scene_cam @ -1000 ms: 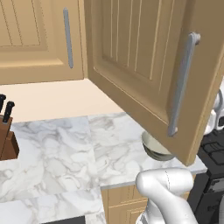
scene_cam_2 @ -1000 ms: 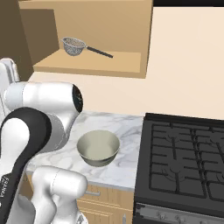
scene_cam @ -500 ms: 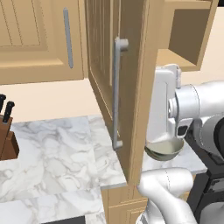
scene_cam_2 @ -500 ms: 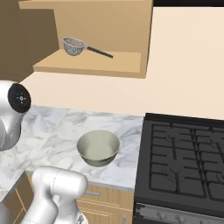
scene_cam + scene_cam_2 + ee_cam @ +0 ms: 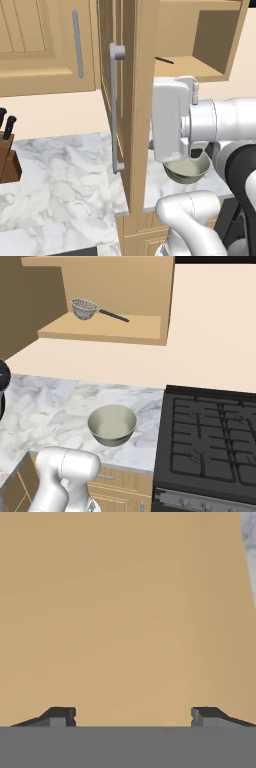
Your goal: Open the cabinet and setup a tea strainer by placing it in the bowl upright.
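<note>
We see flat, even, bright rendered light with no glare and no blur; edges stay sharp and straight out to the corners. The cabinet (image 5: 100, 331) interior is dimmer on its left wall, and the strainer (image 5: 84, 308) casts no shadow on the shelf. The bowl (image 5: 112, 425) throws no shadow on the counter (image 5: 45, 406). In the hand view we face a plain tan surface, smoothly shaded.
</note>
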You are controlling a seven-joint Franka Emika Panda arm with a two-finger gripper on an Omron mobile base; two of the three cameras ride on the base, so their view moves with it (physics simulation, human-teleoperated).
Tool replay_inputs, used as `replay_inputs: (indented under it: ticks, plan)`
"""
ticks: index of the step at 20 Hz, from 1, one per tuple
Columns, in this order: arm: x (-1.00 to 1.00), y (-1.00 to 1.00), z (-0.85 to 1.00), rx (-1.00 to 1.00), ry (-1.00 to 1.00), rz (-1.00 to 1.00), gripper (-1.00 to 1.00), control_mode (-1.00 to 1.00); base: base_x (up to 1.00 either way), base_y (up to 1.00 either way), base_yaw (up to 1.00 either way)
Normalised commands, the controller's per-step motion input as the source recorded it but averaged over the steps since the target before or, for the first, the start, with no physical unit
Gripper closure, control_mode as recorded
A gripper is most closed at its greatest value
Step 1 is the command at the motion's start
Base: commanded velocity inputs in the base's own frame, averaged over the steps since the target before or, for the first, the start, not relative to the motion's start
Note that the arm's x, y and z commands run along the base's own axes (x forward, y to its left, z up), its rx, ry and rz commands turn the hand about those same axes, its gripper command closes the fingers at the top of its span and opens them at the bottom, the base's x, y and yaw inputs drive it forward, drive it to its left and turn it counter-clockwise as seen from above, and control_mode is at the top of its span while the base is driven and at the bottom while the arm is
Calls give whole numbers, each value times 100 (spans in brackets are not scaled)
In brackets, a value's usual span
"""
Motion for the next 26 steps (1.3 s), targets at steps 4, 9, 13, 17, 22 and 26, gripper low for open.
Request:
replay_inputs:
  ticks: [4,9,13,17,22,26]
  plan:
    - [0,-7,0,-13,-7,-11,-100,-100,0,0,0]
    - [3,-37,0,-23,-3,-9,-100,-100,0,0,0]
    - [29,-64,0,-35,0,-6,-100,-100,0,0,0]
    - [42,-68,-8,-47,0,-5,-100,-100,0,0,0]
    - [37,-55,-41,-64,-12,-4,-100,-100,0,0,0]
    - [31,-42,-66,-76,-26,-1,-100,-100,0,0,0]
